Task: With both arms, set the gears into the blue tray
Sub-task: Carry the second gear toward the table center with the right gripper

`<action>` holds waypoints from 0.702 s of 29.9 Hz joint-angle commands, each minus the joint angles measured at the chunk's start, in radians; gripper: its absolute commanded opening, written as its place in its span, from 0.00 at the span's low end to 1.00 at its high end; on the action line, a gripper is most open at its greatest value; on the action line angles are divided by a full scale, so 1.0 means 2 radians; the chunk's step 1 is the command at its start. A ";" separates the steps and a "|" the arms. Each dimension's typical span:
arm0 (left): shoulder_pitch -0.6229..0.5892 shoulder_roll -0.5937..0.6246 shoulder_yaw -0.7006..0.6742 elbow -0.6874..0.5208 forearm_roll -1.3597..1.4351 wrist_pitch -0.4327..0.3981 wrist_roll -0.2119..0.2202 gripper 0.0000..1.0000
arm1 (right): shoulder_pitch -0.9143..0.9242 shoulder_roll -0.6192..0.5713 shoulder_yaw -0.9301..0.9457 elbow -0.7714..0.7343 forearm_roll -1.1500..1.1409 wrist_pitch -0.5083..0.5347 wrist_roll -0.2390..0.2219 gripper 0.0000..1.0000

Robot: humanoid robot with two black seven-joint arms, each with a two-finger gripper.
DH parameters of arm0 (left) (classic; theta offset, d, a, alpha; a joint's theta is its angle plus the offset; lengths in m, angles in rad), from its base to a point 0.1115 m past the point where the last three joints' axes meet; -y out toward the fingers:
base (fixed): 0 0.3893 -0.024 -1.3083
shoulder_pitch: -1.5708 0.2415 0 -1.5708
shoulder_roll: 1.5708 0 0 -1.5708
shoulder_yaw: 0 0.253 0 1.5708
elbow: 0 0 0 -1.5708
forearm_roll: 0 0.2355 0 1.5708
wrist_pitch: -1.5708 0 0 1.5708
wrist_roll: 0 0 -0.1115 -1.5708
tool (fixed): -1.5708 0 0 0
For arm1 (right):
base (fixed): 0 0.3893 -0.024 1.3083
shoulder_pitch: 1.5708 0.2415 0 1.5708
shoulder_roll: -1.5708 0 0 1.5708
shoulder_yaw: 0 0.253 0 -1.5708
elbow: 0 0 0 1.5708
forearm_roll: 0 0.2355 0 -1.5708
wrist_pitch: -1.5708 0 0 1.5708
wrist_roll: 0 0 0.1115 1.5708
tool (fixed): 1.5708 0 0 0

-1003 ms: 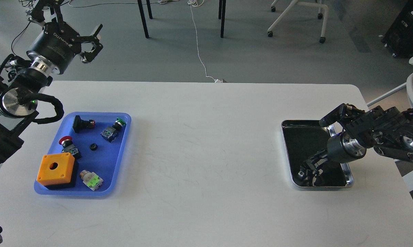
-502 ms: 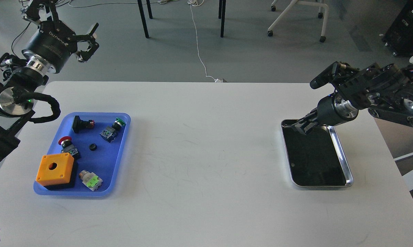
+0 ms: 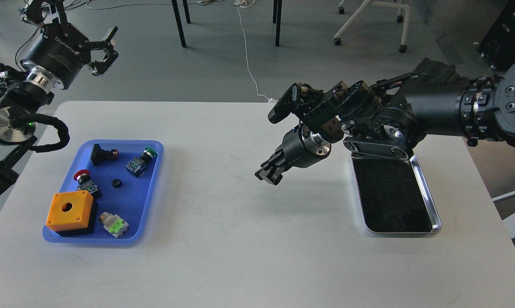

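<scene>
One gear [image 3: 116,183], a tiny black toothed wheel, lies in the middle of the blue tray [image 3: 131,201] at the table's left. My left gripper [image 3: 105,51] is raised beyond the table's far left corner, open and empty. My right gripper [image 3: 267,174] hangs over the middle of the table, left of the steel tray, pointing down and left. Its fingers are pressed together, and I cannot make out anything between the dark tips.
The blue tray also holds an orange box [image 3: 68,208], a black push-button [image 3: 101,154], a red-capped button [image 3: 83,179], a green-capped one [image 3: 140,161] and a green-and-white switch [image 3: 113,224]. A steel tray [image 3: 424,188] with a dark inside sits at the right.
My right arm lifted its shut gripper out of the steel tray and swung it left over the middle of the table. The left gripper drifted slightly up and left, still open.
</scene>
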 commanded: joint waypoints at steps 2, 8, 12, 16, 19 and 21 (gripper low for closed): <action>0.001 0.002 0.001 0.000 0.000 0.000 -0.001 0.98 | -0.005 0.003 0.011 0.000 0.051 -0.019 0.000 0.18; 0.001 -0.001 0.003 0.000 0.001 0.000 0.000 0.98 | -0.035 0.003 0.011 -0.002 0.047 -0.024 0.000 0.18; 0.001 -0.001 0.004 0.000 0.001 0.000 0.000 0.98 | -0.063 0.003 0.009 -0.013 0.047 -0.032 0.000 0.18; 0.002 0.001 0.004 0.000 0.001 0.000 0.000 0.98 | -0.094 0.003 0.008 -0.037 0.047 -0.032 0.000 0.19; 0.003 0.002 0.004 0.000 0.001 0.000 0.001 0.98 | -0.109 0.003 0.008 -0.053 0.047 -0.034 0.000 0.19; 0.003 0.002 0.004 0.000 0.001 -0.001 0.001 0.98 | -0.119 0.003 0.010 -0.059 0.047 -0.040 0.000 0.19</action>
